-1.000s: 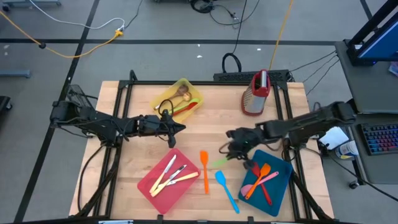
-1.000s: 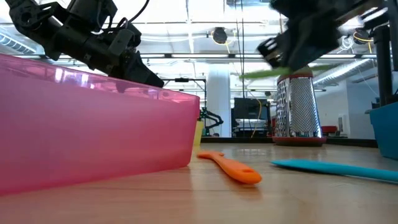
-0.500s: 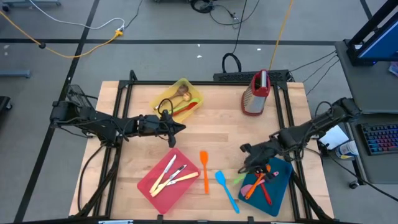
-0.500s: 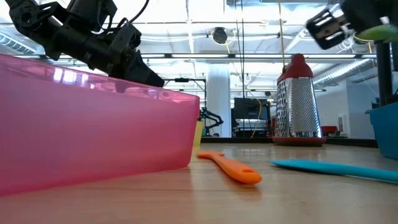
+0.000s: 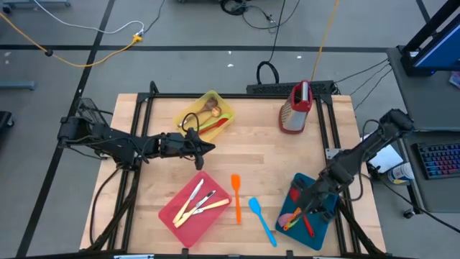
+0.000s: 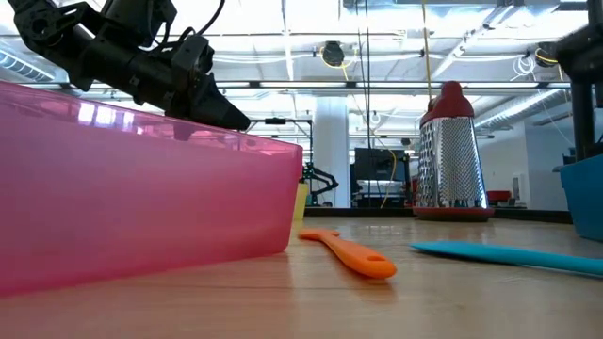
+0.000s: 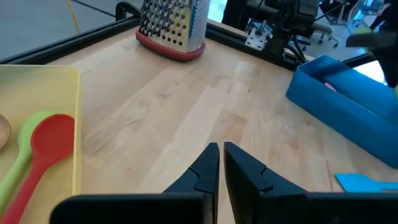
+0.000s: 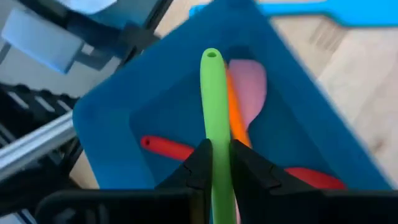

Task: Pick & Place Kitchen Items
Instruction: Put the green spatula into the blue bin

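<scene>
Over the blue tray (image 5: 327, 191) at the table's near right corner, the right gripper (image 8: 216, 163) hangs with its fingers pinched on a green utensil (image 8: 214, 99), whose handle with a small hole at its end points out over the tray. Below it in the tray lie an orange utensil (image 8: 236, 127), a pink one (image 8: 250, 81) and a red one (image 8: 165, 148). Out on the bare wood between the trays lie an orange spatula (image 5: 235, 194) and a blue spatula (image 5: 261, 220), near each other but apart. The pink-red tray (image 5: 172, 216) holds pale-handled cutlery (image 5: 195, 205). The yellow tray (image 5: 224, 108) at the far side holds a red spoon (image 7: 43, 146) and a green spoon (image 7: 22, 155) side by side, with wooden spoons (image 5: 210, 108) beyond them. The left gripper (image 7: 221, 155) hovers between the yellow and pink-red trays, its fingers drawn nearly together with only a thin slit showing, holding nothing. A metal grater (image 5: 296, 108) with a red top and base stands at the far edge. I can read no lettering or brand on any of it.
</scene>
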You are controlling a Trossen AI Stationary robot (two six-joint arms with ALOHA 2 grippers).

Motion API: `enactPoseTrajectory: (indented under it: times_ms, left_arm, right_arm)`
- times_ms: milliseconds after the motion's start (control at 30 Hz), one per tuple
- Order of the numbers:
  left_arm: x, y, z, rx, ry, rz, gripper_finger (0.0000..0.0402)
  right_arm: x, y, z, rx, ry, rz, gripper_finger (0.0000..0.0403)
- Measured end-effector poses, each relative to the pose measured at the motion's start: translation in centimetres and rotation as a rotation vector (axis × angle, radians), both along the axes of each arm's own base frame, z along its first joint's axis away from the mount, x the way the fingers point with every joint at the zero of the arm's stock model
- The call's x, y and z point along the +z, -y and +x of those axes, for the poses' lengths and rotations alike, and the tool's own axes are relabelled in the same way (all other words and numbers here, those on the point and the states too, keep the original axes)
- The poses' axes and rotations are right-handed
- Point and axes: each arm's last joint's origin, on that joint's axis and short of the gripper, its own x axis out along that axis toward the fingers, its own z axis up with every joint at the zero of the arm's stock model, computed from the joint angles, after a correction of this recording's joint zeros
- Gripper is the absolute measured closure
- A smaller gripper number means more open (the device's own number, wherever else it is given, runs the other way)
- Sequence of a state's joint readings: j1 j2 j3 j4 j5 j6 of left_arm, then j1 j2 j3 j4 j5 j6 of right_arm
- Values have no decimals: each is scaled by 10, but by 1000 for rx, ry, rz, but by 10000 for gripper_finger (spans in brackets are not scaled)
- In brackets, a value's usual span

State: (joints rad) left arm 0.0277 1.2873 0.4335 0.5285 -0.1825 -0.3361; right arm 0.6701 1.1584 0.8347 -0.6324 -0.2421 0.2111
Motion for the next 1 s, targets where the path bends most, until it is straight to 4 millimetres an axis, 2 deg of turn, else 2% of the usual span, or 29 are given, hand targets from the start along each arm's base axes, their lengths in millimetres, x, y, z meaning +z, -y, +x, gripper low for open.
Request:
enactPoseTrajectory:
  times_ms: [300, 767, 1000]
  left_arm:
    - [0, 0, 0, 6, 4, -17, 376]
    - [0, 0, 0, 7, 8, -20, 376]
    - [6, 0, 2, 6, 66, -12, 376]
  right_arm:
    - [-32, -6, -10, 3, 6, 41, 365]
    - [-63, -3, -16, 11, 77, 106, 365]
    - [-77, 1, -20, 7, 115, 143, 359]
